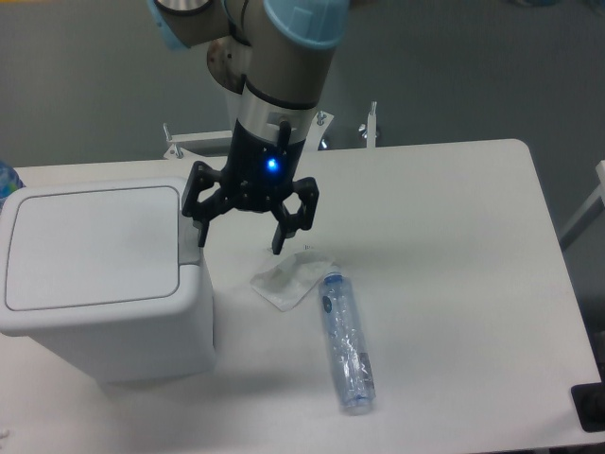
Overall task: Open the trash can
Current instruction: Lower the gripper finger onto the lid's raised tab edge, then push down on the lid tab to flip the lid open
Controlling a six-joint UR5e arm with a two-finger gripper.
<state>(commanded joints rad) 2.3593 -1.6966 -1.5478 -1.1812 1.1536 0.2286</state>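
The trash can is a big white boxy bin at the left of the table, with its flat lid down. A small grey push tab sits on its right rim. My gripper hangs open just right of the bin, pointing down. Its left fingertip is at the tab's right edge; whether they touch I cannot tell. Nothing is between the fingers.
A crumpled white tissue lies on the table below the gripper. A clear plastic bottle lies on its side beside it, toward the front. The table's right edge is at the far right, with a black object at the corner.
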